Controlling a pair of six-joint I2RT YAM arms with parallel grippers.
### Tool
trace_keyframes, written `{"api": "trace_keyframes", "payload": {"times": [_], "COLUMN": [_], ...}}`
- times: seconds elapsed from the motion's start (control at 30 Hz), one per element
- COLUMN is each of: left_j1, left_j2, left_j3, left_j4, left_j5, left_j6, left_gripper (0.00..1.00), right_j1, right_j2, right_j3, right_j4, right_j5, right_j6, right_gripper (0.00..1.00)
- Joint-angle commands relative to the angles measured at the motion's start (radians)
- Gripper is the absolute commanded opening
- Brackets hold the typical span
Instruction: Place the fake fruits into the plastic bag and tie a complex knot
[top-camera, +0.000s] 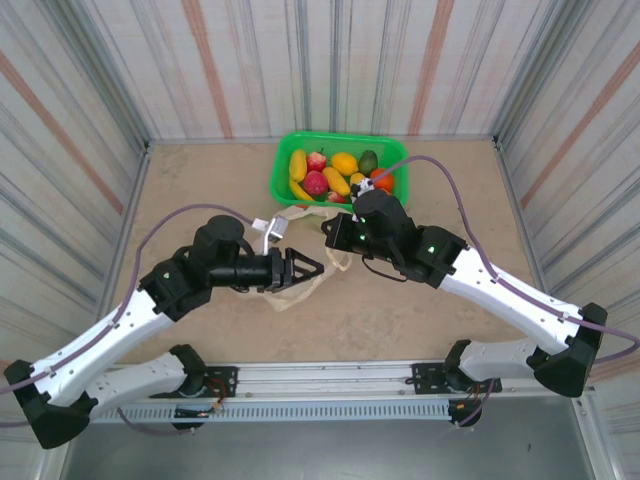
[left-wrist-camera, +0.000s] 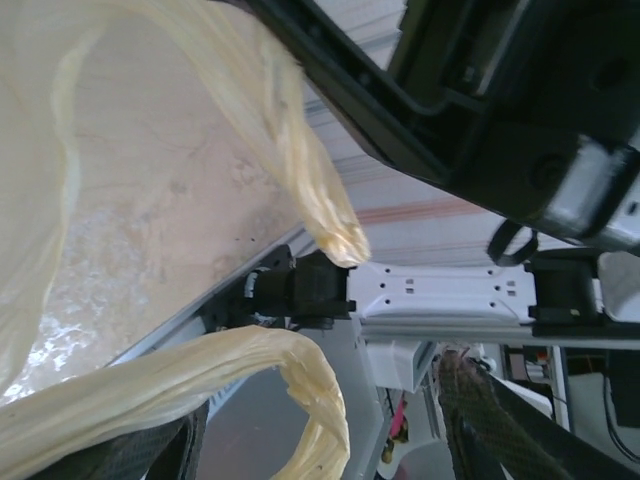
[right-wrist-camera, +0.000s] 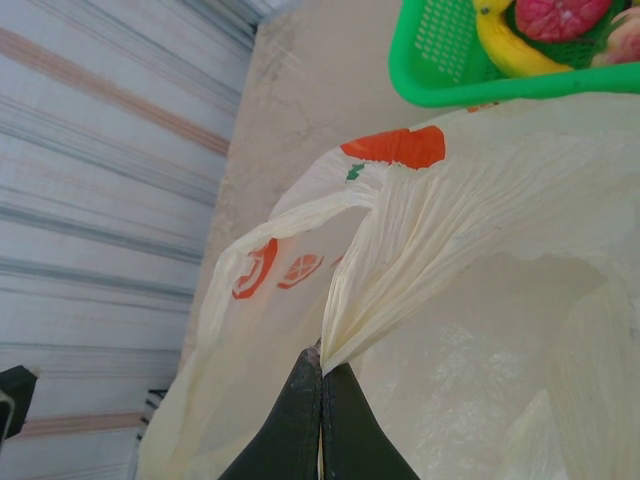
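The fake fruits (top-camera: 330, 175) lie in a green basket (top-camera: 283, 180) at the table's far side; a banana and a red fruit (right-wrist-camera: 540, 25) show in the right wrist view. The pale-yellow plastic bag (top-camera: 300, 288) lies crumpled between the two grippers. My right gripper (top-camera: 334, 231) is shut on a gathered fold of the bag (right-wrist-camera: 450, 220), pinched at the fingertips (right-wrist-camera: 322, 360). My left gripper (top-camera: 310, 266) stands open, and one twisted handle loop (left-wrist-camera: 300, 380) hangs between its spread fingers (left-wrist-camera: 470, 410). Another handle strand (left-wrist-camera: 310, 190) stretches above it.
The green basket (right-wrist-camera: 430, 60) sits just beyond the bag, close to the right gripper. Corrugated walls enclose the table on three sides. Bare tabletop lies to the far left and far right. The arms' mounting rail (top-camera: 330, 375) runs along the near edge.
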Motion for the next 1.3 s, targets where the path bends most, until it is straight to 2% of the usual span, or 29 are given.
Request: {"api": "trace_keyframes", "payload": {"times": [0.0,0.13,0.23,0.33,0.43,0.53,0.6,0.67,0.83,0.93,1.07,1.27], "left_j1": [0.005,0.005,0.004,-0.009,-0.058,-0.122,-0.158,-0.201,-0.262,-0.263,-0.262,-0.229], "left_j2": [0.011,0.033,0.055,0.078,0.091,0.119,0.150,0.177,0.179,0.149,0.143,0.045], "left_j3": [0.035,0.027,0.020,0.051,0.123,0.208,0.262,0.289,0.281,0.248,0.240,0.255], "left_j4": [0.038,0.000,-0.009,-0.084,-0.256,-0.432,-0.531,-0.575,-0.492,-0.401,-0.388,-0.452], "left_j5": [0.075,0.058,0.061,0.053,-0.075,-0.260,-0.354,-0.376,-0.346,-0.312,-0.243,-0.357], "left_j6": [0.004,0.027,0.021,0.085,0.196,0.242,0.240,0.240,0.229,0.225,0.234,0.251], "left_gripper": [0.63,0.66,0.64,0.64,0.62,0.58,0.61,0.68,0.75,0.80,0.81,0.80], "right_j1": [-0.001,-0.002,-0.002,-0.003,-0.003,-0.002,0.001,0.006,0.009,0.006,-0.007,-0.058], "right_j2": [-0.030,-0.030,-0.032,-0.034,-0.039,-0.039,-0.033,-0.022,0.006,0.004,-0.004,0.010], "right_j3": [0.025,0.032,0.032,0.030,0.026,0.015,0.006,0.001,-0.001,0.002,0.005,-0.010], "right_j4": [-0.028,-0.023,-0.020,-0.024,-0.025,-0.017,-0.006,-0.001,0.027,0.041,0.048,0.095], "right_j5": [0.046,0.045,0.050,0.063,0.074,0.080,0.081,0.090,0.095,0.114,0.139,0.112], "right_j6": [-0.025,-0.023,-0.022,-0.025,-0.027,-0.022,-0.019,-0.016,0.003,0.015,0.019,0.028], "right_gripper": [0.00,0.00,0.00,0.00,0.00,0.00,0.00,0.00,0.00,0.00,0.00,0.00]}}
